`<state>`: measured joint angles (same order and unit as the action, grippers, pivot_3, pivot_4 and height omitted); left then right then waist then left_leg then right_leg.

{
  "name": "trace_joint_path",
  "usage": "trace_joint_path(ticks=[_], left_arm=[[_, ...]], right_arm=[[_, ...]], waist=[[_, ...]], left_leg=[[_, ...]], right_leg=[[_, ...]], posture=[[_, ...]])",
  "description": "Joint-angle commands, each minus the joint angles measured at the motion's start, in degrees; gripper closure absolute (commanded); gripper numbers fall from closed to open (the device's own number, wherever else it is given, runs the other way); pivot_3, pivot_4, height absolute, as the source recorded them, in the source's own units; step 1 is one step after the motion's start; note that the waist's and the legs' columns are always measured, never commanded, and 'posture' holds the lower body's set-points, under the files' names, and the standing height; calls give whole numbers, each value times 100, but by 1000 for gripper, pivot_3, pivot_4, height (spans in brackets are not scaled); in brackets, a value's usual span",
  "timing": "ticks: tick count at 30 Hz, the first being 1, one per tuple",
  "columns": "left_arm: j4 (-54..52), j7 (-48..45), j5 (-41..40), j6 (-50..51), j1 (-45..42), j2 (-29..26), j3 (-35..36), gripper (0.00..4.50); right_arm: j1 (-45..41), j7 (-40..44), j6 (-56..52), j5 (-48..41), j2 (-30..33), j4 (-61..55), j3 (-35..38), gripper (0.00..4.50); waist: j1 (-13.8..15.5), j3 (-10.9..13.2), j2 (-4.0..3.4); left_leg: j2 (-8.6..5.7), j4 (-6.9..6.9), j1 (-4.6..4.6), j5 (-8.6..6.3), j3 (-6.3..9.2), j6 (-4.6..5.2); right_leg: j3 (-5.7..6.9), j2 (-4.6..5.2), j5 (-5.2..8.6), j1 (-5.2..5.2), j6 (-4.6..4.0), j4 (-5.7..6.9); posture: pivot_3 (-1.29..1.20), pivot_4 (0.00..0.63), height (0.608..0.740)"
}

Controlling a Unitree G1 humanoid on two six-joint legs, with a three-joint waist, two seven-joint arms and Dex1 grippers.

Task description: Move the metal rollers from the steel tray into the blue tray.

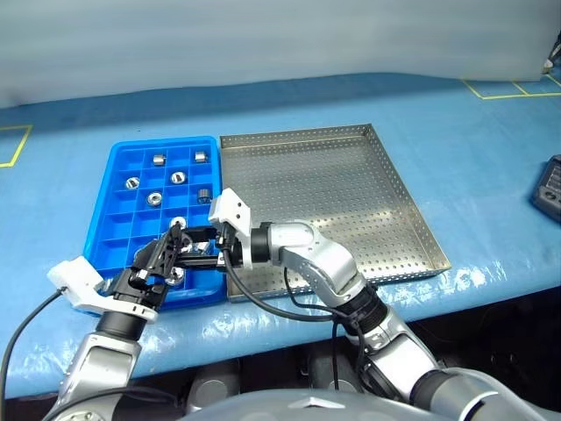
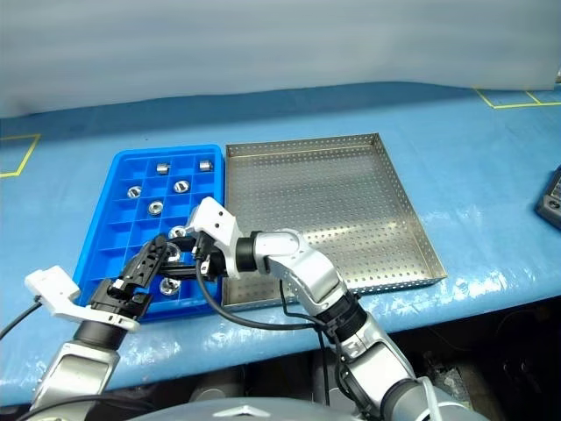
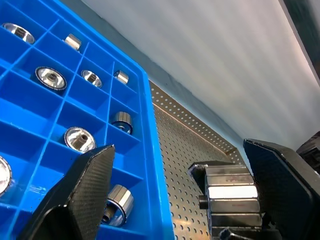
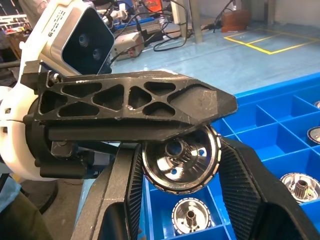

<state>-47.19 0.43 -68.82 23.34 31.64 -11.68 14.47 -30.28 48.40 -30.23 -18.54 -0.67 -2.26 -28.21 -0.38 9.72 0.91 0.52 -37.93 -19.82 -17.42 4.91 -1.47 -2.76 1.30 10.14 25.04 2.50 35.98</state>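
- Your right gripper [image 4: 182, 165] is clamped on one of the metal rollers [image 4: 181, 160]: in the right wrist view the shiny ring with its central hole sits pinched between the two black fingers, hole facing the camera
- That arm reaches across from the right, so the gripper ends up over the near part of the blue tray [image 1: 123, 189], pointing toward your left side
- Your left gripper [image 1: 166, 254] has its fingers spread wide with the right gripper's roller between them. In the left wrist view you can see one finger [image 3: 82, 192] low over the blue compartments and the other off over the steel side
- One finger of the left gripper also cuts across the right wrist view just above the held roller. Looks super close, can't tell if it's actually touching
- The two grippers are right next to each other over the blue tray's near end
- The blue tray holds several rollers, each in its own square compartment, mostly in the far and middle rows, plus a couple near the front edge by the grippers
- The steel tray [image 1: 351, 140] sits just beside the blue tray on its right, edges about touching, perforated floor showing
- Both trays sit on the blue-covered table [image 1: 491, 158]
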Motion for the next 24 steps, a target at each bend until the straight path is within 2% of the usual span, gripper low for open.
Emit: trace_joint_path(ticks=[1, 4, 13, 14, 24], left_arm=[[-263, 63, -123, -39, 27, -55, -116, 0], [-262, 81, -150, -64, 19, -82, -151, 543], [-256, 158, -220, -57, 28, -250, -260, 3509], [-258, 160, -225, -64, 31, -259, -267, 3733], [-239, 190, -196, -156, 31, -271, -316, 3729]], right_arm=[[-115, 62, 165, -84, -124, -111, 52, 2664], [-117, 69, 171, -68, -134, -99, 42, 2664], [-126, 37, 209, -17, -159, -53, 34, 2664], [-124, 40, 212, -12, -161, -51, 32, 2664], [-129, 180, -6, -75, -130, -98, -36, 2664]], waist=[[4, 0, 0], [15, 0, 0], [34, 0, 0], [37, 1, 0], [74, 1, -1]], left_leg=[[0, 0, 0, 0, 0, 0], [0, 1, -1, 0, 0, 0], [0, 1, -1, 0, 0, 0], [0, 1, -1, 0, 0, 0], [0, 2, -1, 0, 0, 0]], right_leg=[[0, 0, 0, 0, 0, 0], [0, 0, 1, 1, -1, 0], [0, 0, 1, 2, -1, 0], [0, 0, 1, 1, -2, -1], [0, 0, 2, 2, -2, -1]], posture=[[176, 150, 740], [177, 150, 740], [173, 150, 740], [174, 150, 740], [181, 150, 740]])
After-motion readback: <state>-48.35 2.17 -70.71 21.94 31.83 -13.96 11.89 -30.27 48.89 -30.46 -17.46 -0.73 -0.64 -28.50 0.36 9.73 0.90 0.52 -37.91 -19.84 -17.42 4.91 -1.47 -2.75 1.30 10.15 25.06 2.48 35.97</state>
